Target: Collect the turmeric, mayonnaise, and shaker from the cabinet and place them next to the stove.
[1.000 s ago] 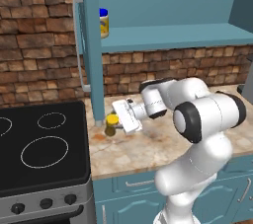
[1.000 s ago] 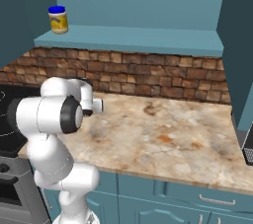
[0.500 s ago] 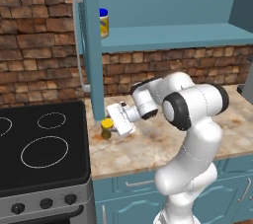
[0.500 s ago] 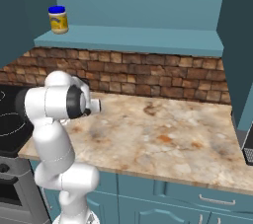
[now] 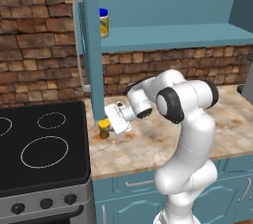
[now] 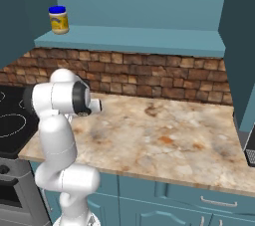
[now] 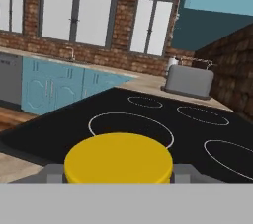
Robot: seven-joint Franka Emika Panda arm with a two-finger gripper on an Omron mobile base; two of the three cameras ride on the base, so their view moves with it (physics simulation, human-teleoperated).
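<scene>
Left base view: the small yellow-orange turmeric jar (image 5: 104,129) stands upright on the marble counter (image 5: 163,144), just beside the black glass stove (image 5: 44,154), at the fingers (image 5: 109,125).

Right base view: the blue-lidded mayonnaise jar (image 6: 58,19) sits on the teal cabinet (image 6: 134,38) shelf.

Hand view: the yellow cap sits centred between the tips, long axis vertical; whether they are clamped on it I cannot tell.

No readable text; mayonnaise (image 5: 104,22) label too small to read.

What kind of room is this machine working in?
A kitchen, computer-rendered by the look of it: a black stove with ring burners, a speckled stone counter over blue cupboards, and a teal wall cabinet holding a mayonnaise jar.
</scene>
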